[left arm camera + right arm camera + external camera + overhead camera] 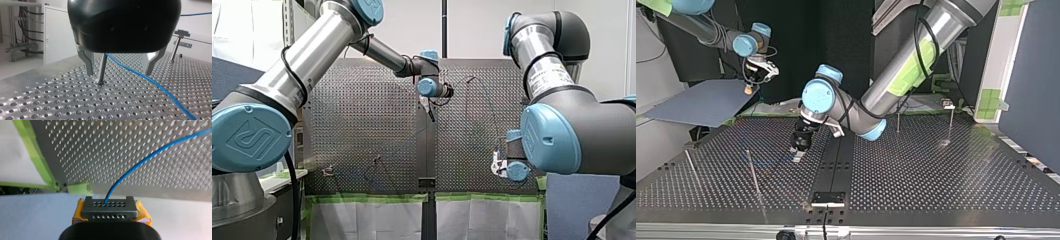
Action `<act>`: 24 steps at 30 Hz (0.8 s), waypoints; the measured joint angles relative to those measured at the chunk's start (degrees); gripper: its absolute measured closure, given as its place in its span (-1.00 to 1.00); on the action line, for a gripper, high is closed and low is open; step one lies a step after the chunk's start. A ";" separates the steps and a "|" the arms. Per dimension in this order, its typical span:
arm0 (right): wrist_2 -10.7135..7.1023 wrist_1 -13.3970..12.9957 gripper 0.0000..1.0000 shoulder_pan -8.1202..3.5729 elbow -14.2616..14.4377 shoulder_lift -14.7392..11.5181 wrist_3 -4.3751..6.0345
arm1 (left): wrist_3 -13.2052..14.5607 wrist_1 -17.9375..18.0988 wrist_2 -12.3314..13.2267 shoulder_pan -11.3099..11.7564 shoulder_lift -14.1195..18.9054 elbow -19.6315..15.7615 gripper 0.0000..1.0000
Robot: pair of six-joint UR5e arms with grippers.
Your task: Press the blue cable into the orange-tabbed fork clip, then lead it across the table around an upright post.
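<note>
The blue cable [160, 87] runs between the fingers of my left gripper [120, 73], whose metal jaws stand open close above the perforated table. An upright post [102, 66] also stands between those fingers, beside the cable. Seen from across the table, my left gripper [799, 147] is low over the plate near the middle. My right gripper [109, 211] has its yellow pads shut on a grey perforated end block [109, 207] from which the cable [140, 162] leaves. It hangs raised off the table's edge [750, 89]. I cannot make out an orange-tabbed clip.
More thin posts stand on the plate [752, 170] [691, 165] [897, 122] [951, 120]. A post with a flat head [178, 41] rises ahead of my left gripper. A grey board [701, 102] lies under my right gripper. Green tape [32, 152] lines the table's edge.
</note>
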 joint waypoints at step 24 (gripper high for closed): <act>1.74 -11.90 1.00 -0.51 5.48 6.00 0.22 | 0.01 -0.05 0.00 0.28 0.01 0.00 -0.88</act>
